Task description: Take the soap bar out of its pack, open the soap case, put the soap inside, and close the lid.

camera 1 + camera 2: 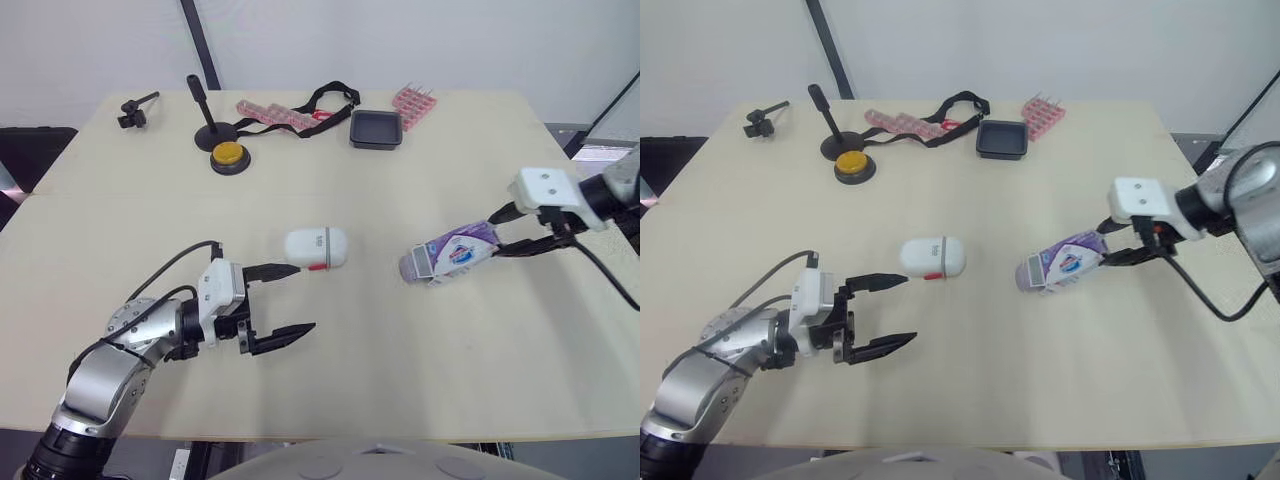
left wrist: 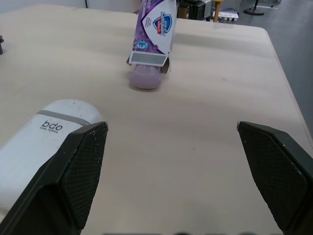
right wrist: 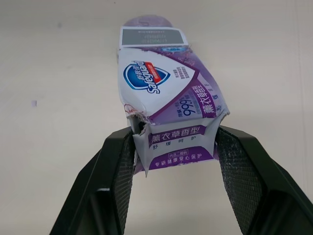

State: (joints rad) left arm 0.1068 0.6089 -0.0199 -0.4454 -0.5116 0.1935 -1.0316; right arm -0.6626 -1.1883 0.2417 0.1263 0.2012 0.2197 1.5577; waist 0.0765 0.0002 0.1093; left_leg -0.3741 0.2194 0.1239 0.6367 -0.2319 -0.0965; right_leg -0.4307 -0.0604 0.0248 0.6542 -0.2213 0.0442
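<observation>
Pinching the torn rear end of the pack (image 3: 168,110) between the fingers of the right gripper (image 3: 174,137) and keeping its open end down toward the table (image 1: 400,380) – with the lilac soap (image 2: 145,77) poking out of that end and resting on the tabletop. Holding the left gripper (image 1: 305,297) spread wide, grasping nothing, low over the table, with one fingertip just beside the closed white case (image 1: 317,248) – touching or not, cannot tell

Soap bar (image 2: 145,79) mostly hidden inside pack (image 2: 154,27)
</observation>
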